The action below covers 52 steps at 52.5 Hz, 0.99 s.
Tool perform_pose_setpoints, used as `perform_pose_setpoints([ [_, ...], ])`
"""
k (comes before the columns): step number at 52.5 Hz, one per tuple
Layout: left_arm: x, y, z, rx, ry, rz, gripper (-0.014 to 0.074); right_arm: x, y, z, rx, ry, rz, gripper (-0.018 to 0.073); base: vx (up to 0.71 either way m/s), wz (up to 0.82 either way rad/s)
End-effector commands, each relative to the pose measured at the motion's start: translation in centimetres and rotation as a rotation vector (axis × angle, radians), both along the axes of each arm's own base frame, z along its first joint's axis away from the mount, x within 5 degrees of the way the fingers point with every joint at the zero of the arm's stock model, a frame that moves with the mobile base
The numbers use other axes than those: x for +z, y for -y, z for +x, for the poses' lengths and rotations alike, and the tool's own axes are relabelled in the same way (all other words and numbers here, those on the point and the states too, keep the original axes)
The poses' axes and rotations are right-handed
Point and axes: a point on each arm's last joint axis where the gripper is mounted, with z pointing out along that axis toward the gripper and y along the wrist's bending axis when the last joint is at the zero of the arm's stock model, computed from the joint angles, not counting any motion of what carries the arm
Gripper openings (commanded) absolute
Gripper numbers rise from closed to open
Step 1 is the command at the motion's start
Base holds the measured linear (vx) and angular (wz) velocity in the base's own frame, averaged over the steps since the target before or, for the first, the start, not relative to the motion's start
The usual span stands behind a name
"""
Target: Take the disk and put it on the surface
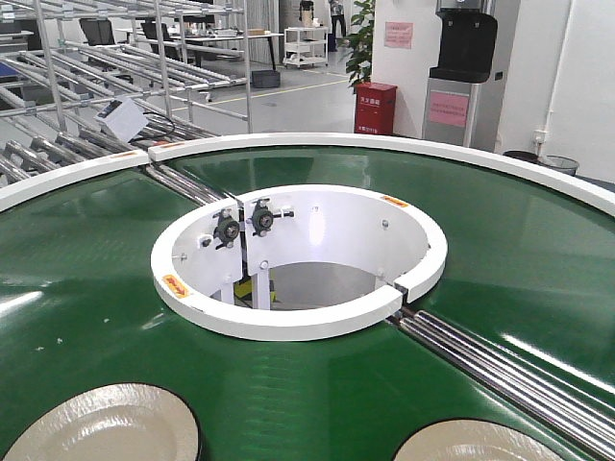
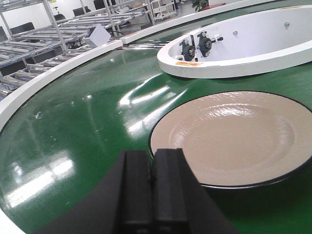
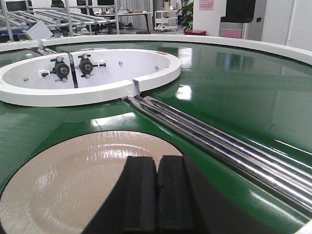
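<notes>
Left claw: closed, its two black fingers pressed together on nothing, low over the green belt, just beside the near-left rim of the left plate.
Right claw: likewise closed and empty, poised above the near part of the right plate.
Plates: both lie flat at the belt's near edge, one to each side and well apart; either could be the disk to lift.
First risk: with the fingers together, a descent would likely strike or shove a plate rather than grip it. The claw needs to open first.
Second risk: the rims sit low on a glossy belt, so a finger may fail to get under, and the plate may skid away or slip out mid-lift.
Steel rollers: they cross the belt just beside the right plate's right side. A nudged plate could ride onto them and tip.
White ring: it walls the open well at the belt's centre, beyond both plates. A hard push that way could drive a plate against it.
Metal tabletop: not in any view, so the set-down spot cannot be judged here, and a carry planned from these views risks a blind landing.
Racks: far beyond the belt's far edge, no part in the job.
</notes>
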Motion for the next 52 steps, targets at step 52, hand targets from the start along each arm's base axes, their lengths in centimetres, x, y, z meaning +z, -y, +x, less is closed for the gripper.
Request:
perform_pose_setpoints([
  [52, 3.7, -0.3, -0.6, 0.021, 0.430, -0.081, 0.0001, 0.9, -0.2, -0.1, 0.025, 0.147, 0.004, -0.0009, 0.00, 0.00],
])
